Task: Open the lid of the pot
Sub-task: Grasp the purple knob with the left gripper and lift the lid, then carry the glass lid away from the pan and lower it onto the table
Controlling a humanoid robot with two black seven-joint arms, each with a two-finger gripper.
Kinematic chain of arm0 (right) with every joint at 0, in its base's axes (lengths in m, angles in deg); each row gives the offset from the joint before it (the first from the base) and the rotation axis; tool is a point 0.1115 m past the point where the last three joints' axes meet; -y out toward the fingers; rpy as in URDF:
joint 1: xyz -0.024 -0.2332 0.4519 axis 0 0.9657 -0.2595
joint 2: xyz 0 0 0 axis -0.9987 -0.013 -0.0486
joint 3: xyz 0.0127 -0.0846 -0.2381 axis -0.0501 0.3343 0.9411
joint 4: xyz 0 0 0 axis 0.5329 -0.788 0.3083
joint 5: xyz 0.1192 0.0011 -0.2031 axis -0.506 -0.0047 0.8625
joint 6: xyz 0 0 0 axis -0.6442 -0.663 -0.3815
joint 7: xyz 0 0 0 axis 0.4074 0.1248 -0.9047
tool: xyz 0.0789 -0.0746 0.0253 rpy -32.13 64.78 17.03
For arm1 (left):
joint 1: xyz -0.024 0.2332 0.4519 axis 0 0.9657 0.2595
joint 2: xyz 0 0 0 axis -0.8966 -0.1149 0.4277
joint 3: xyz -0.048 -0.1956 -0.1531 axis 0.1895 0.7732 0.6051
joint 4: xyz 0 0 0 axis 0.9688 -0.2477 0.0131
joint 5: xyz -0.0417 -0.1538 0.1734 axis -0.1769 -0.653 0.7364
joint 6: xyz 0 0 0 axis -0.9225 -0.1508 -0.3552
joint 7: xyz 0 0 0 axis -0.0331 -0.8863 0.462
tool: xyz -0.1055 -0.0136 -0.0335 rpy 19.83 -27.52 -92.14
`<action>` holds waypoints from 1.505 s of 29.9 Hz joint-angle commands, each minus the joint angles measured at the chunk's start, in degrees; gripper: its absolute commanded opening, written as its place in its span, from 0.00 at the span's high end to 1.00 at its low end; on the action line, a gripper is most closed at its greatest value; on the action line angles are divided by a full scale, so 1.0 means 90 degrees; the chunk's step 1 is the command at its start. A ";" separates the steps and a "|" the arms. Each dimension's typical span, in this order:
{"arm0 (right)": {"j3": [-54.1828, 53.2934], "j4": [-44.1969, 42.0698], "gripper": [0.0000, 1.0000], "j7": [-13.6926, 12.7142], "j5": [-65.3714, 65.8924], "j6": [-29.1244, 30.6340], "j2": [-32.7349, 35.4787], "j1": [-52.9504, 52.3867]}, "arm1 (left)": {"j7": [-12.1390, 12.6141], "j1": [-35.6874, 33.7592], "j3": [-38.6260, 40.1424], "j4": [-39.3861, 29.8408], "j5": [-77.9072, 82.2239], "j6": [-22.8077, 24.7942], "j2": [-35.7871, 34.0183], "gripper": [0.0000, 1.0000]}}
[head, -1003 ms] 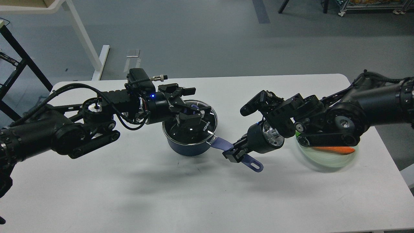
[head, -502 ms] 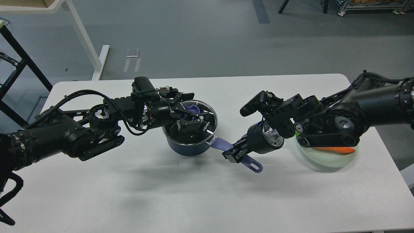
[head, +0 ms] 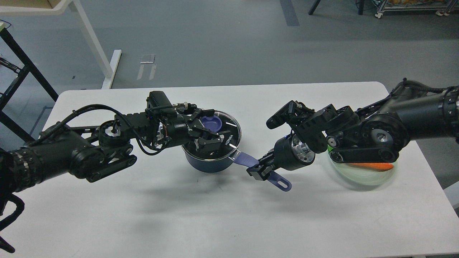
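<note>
On the white counter [head: 179, 215], nearest the viewer, the right tool [head: 261, 170] is clamped on the long blue handle [head: 278, 181] of the pot [head: 211, 164]. The pot is dark blue, standing left of centre, with its glass lid [head: 222, 134] resting on it and a blue knob [head: 209, 124] on top. "KONKA" reads in white on the lid. The left tool [head: 206, 135] sits over the lid beside the knob, fingers spread and holding nothing. To the right, a pale green plate [head: 362, 177] carries a carrot [head: 371, 166].
</note>
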 commanded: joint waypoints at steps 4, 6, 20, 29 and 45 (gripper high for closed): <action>0.0001 0.0000 0.74 0.0002 0.0009 0.0000 -0.0007 0.0024 | -0.0017 -0.0017 -0.0001 0.0002 0.0006 -0.0001 -0.0010 0.44; 0.0001 0.0000 0.74 0.0002 -0.0001 0.0000 -0.0007 0.0034 | -0.0017 -0.0027 -0.0001 0.0012 -0.0004 -0.0001 -0.0010 0.52; 0.0001 0.0019 0.73 0.0002 -0.0011 0.0000 0.0022 0.0024 | -0.0154 -0.0348 0.0097 -0.0017 -0.0822 0.0028 -0.0283 0.61; 0.0001 0.0029 0.73 0.0002 -0.0040 0.0039 0.0022 -0.0025 | -0.0199 -0.0564 -0.0001 0.0031 -0.1234 0.0038 -0.1259 0.61; 0.0001 0.0019 0.73 0.0011 -0.0040 0.0059 0.0002 -0.0044 | -0.0199 0.0490 -0.0568 0.2892 -0.1293 -0.0050 -0.1388 0.61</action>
